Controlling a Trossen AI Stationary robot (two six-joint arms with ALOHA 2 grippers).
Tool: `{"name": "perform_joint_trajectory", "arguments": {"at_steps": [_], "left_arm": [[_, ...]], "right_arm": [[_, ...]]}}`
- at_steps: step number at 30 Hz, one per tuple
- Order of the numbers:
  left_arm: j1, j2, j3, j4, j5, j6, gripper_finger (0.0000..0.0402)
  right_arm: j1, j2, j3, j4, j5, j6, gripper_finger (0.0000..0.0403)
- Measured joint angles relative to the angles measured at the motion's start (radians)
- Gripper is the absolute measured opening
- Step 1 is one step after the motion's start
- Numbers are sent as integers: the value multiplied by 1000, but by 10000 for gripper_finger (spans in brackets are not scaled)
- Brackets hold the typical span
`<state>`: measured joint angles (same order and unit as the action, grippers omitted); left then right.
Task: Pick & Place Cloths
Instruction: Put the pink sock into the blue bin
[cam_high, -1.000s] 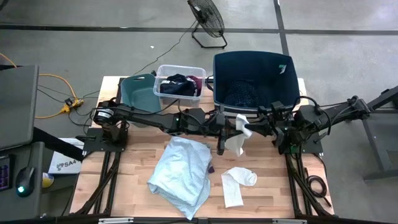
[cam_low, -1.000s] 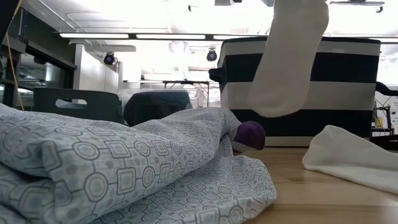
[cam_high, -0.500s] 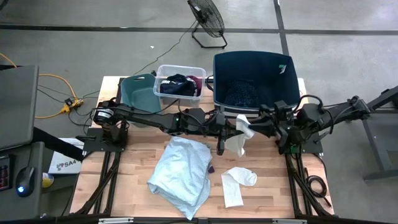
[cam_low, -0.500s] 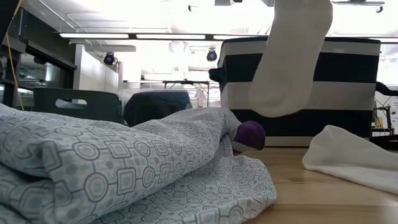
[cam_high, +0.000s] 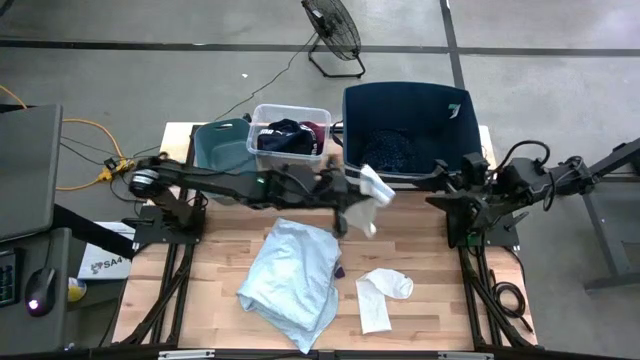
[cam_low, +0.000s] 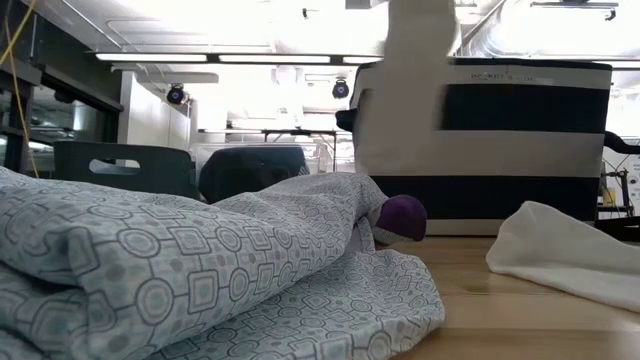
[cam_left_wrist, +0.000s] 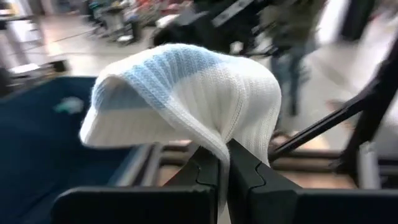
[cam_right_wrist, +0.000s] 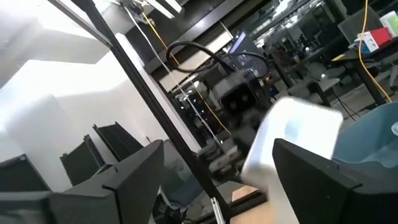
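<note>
White sock (cam_high: 371, 188) with a pale-blue band hangs pinched between the closed fingers of the left gripper (cam_left_wrist: 224, 163), held above the table just in front of the navy bin (cam_high: 405, 125). Well off to its side, the right gripper (cam_high: 447, 193) stands with fingers spread wide and nothing between them. Below the left gripper lie the pale-blue cloth (cam_high: 293, 280) and another white piece (cam_high: 382, 295) on the table (cam_high: 220, 262).

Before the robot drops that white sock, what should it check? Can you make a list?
1. Left gripper shut on the sock: ok.
2. Right gripper open and clear of the sock: ok.
3. Sock over the teal bin: not ok, it hangs at the navy bin's front left corner.
4. Room in the bin: ok.
5. Sock hanging free of the blue cloth: ok.
</note>
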<state>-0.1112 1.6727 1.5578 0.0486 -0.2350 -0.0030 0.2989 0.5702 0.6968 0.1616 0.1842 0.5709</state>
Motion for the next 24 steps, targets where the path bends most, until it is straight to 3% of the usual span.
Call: {"name": "perform_joint_trajectory", "arguments": {"at_steps": [12,24], "left_arm": [[0,-335,0,-512,-405,50,0],[46,-488,0,-610,-669,270,0]], "right_arm": [[0,1,0,-51,91,-2,295],[0,8,0,-52,289,-2,295]]}}
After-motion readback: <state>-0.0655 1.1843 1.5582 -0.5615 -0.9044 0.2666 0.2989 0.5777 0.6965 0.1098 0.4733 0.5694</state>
